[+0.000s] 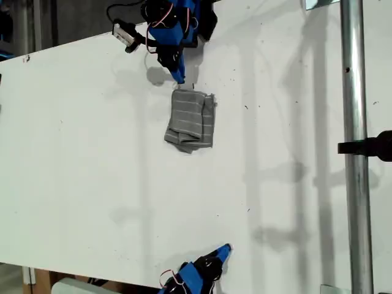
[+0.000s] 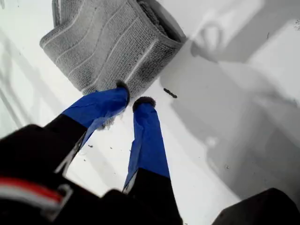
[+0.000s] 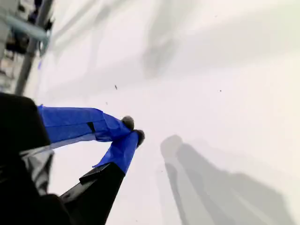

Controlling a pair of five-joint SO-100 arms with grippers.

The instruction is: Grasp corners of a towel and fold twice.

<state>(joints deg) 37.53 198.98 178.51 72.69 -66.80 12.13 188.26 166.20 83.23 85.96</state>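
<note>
The towel, grey with thin pale stripes, lies folded into a small thick bundle on the white table, toward the exterior view's top middle. My first gripper hovers just beyond its edge; in the first wrist view the towel lies right past the blue fingertips. My first gripper stands open by a narrow gap with nothing in it. A folded corner shows layered edges. My second gripper rests at the exterior view's bottom edge, far from the towel. My second gripper is shut and empty.
A metal pole with a black clamp runs down the exterior view's right side. A camera module sticks out from the first arm. Bare white tabletop spreads between the towel and the second arm.
</note>
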